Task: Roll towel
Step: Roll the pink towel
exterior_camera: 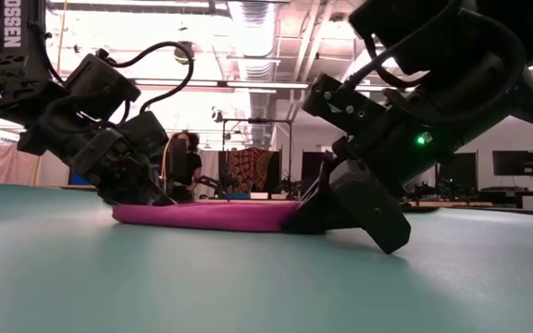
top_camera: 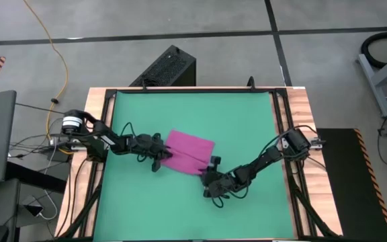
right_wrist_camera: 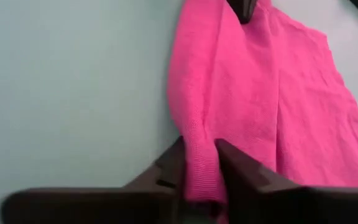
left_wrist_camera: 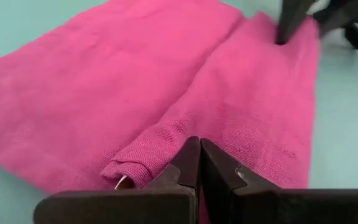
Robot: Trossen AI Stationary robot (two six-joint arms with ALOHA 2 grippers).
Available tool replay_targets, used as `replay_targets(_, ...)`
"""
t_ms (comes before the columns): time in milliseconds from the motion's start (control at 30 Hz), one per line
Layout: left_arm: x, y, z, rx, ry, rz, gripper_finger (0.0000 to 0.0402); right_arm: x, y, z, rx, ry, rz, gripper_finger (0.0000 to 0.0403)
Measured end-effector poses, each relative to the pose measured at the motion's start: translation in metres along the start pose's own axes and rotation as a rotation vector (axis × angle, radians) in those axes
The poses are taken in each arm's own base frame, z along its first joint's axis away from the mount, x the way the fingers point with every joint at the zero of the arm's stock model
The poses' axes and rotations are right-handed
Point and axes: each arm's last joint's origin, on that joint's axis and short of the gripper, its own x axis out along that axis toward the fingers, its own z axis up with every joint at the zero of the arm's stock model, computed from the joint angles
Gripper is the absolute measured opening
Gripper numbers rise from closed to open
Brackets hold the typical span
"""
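- 1 magenta-pink towel (top_camera: pixel 188 149) lies near the middle of the green mat (top_camera: pixel 247 114), a plain thin cloth with no pattern, far smaller than the mat beneath it.
- A rolled or folded band runs along the towel's near edge, between the 2 grippers, while the rest spreads flat toward the far side; a crease shows where the band meets the flat part.
- From table height the towel reads as a low pink strip (exterior_camera: pixel 206 216), slightly raised at the edge, flat on the mat.
- The left gripper (top_camera: pixel 158 160) sits at the towel's left end. In the left wrist view its 2 dark fingers (left_wrist_camera: pixel 185 167) are pressed together tip to tip, right at the open end of the rolled band, which curls just beside them; whether any cloth is pinched between them cannot be told.
- The right gripper (top_camera: pixel 210 171) sits at the towel's right end, low on the mat. In the right wrist view its fingers (right_wrist_camera: pixel 169 168) stand narrowly apart with the pink band between them, both fingers touching the cloth, grasping the rolled edge.
- The mat rests in a wooden-edged table (top_camera: pixel 301 101).
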Motion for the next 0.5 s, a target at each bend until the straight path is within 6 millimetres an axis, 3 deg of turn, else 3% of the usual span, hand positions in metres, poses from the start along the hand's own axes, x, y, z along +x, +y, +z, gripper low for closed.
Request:
replay_targets(167, -0.003, -0.012, 0.009, 0.016, -0.081, -0.114, 0.0000, 0.000, 0.000, -0.003, 0.026, 0.020, 0.016, 0.0022)
replay_targets(367, -0.017, -0.029, 0.026, 0.076, -0.186, -0.171, 0.0000, -0.003, 0.004, -0.004, 0.028, 0.020, 0.032, 0.0025)
replay_targets(500, -0.029, -0.035, 0.037, 0.168, -0.255, -0.111, 0.0000, -0.003, 0.005, -0.005, 0.024, 0.027, 0.047, 0.0022)
